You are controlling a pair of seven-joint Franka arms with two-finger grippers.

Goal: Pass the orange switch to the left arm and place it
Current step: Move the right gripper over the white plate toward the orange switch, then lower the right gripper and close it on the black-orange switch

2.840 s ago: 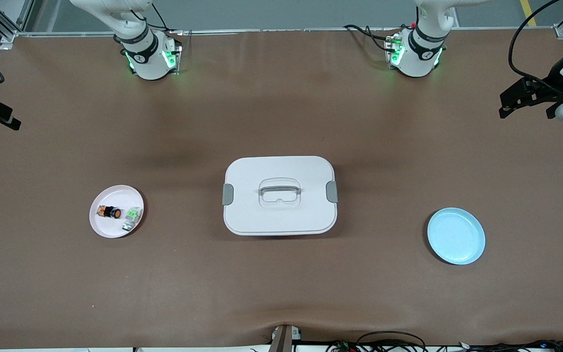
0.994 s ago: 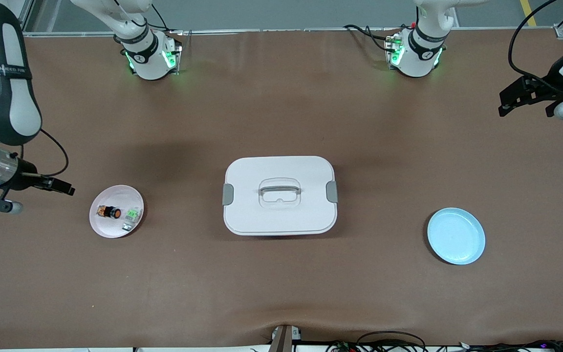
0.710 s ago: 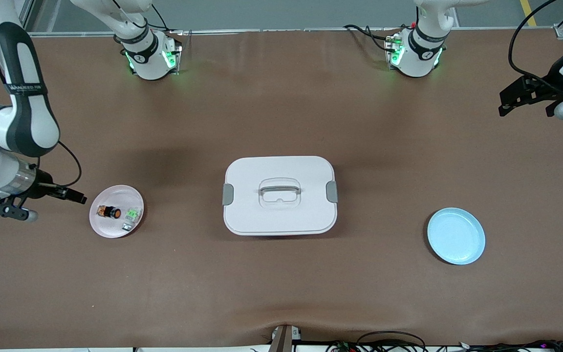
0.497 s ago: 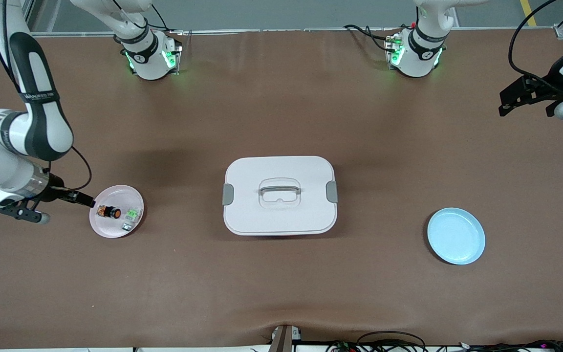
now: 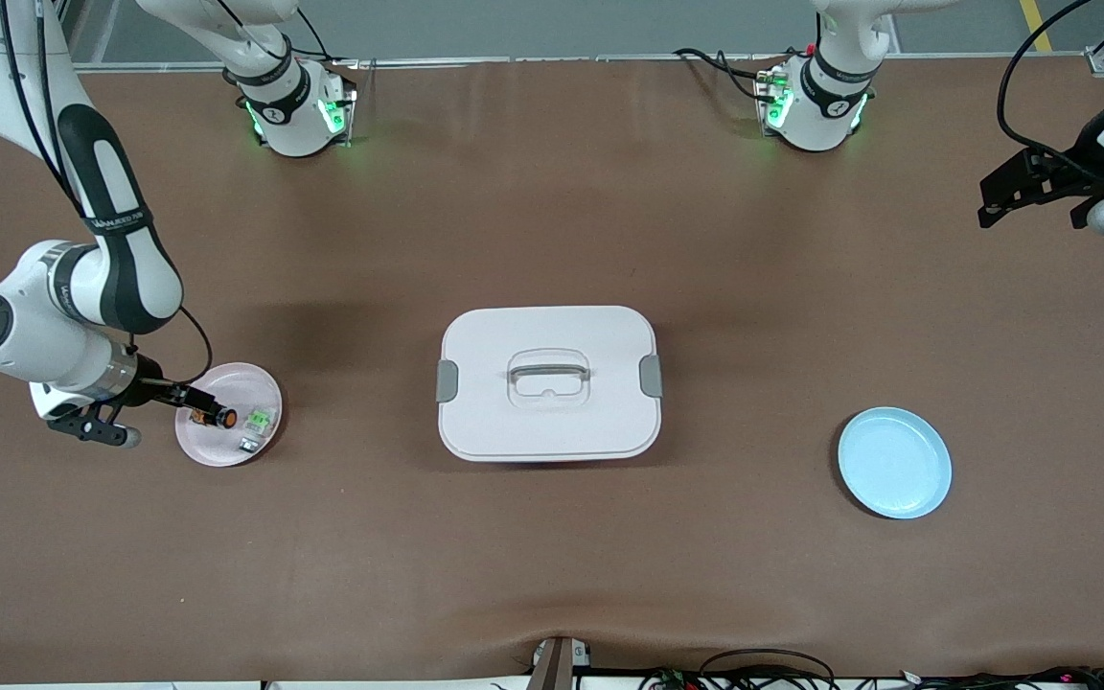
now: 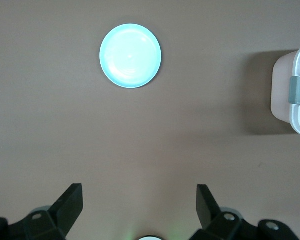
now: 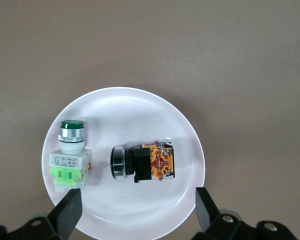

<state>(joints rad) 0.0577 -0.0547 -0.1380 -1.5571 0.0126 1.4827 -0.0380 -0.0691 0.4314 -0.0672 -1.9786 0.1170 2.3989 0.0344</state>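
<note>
Black, wide-spread fingers [image 7: 67, 212] of the right gripper [image 7: 138, 216] frame the pink plate [image 7: 140, 107] in the right wrist view; the gripper hangs over that plate and touches nothing, holding nothing. Only the fingertips show there, cut off by the picture's edge. From the front view the right gripper [image 5: 190, 400] covers the plate's rim and part of the orange switch [image 5: 220, 417], so the switch is hard to make out from there.

The orange switch [image 7: 142, 162] lies on its side on the pink plate [image 5: 247, 379], at the right arm's end of the table: a black round head, a black body and an orange rear block with small metal contacts. Just beside it on the same plate lies a green-and-grey push-button [image 7: 70, 155], apart from it.

The white box [image 5: 549, 382] sits at mid-table, lid on, grey latches at its sides. The blue plate [image 5: 894, 463] lies toward the left arm's end. The left gripper [image 5: 1036, 192] waits over that end of the table, spread wide and holding nothing, its fingers [image 6: 70, 207] partly cropped in its wrist view
</note>
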